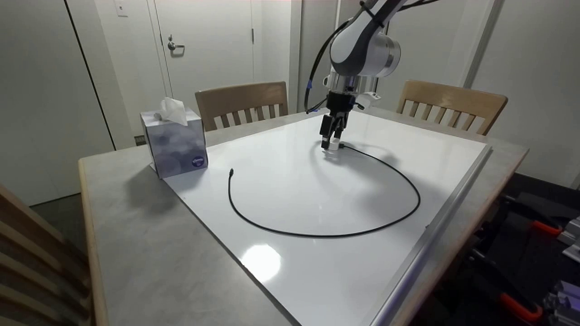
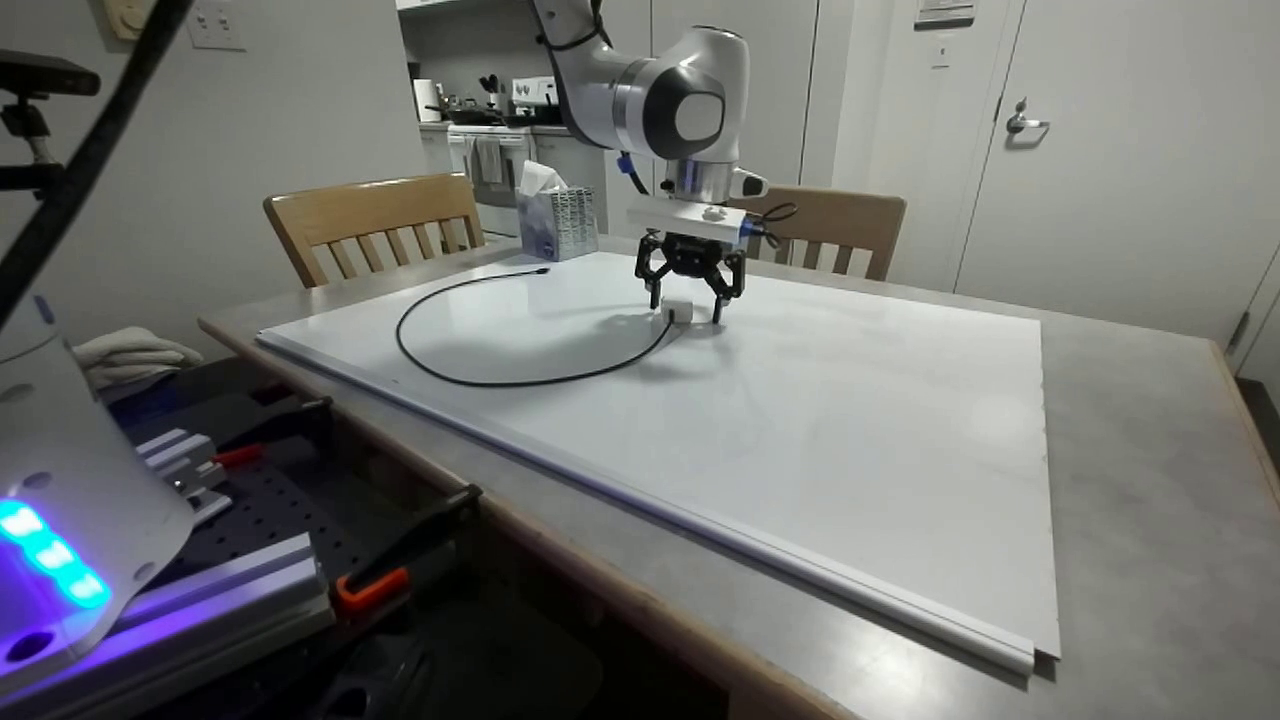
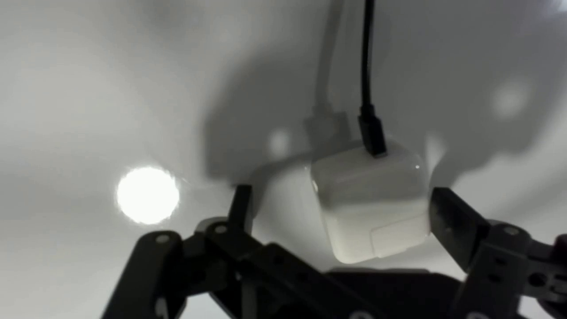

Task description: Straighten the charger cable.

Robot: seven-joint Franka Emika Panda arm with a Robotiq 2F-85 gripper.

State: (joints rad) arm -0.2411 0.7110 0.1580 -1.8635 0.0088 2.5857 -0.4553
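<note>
Gripper [image 3: 342, 204] astride power adapter [image 3: 376, 217], jaws wide, empty — charger cable [image 3: 366, 73] at wrist-view twelve o'clock, probably light, springy — pinch the adapter!

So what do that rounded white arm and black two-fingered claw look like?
The rounded white arm has dark grey trim and a silvery metallic collar. A black flexible cable with blue bands runs beside it. The black two-fingered claw, topped by a boxy white housing, has angular jointed links and pale round bolt heads.
</note>
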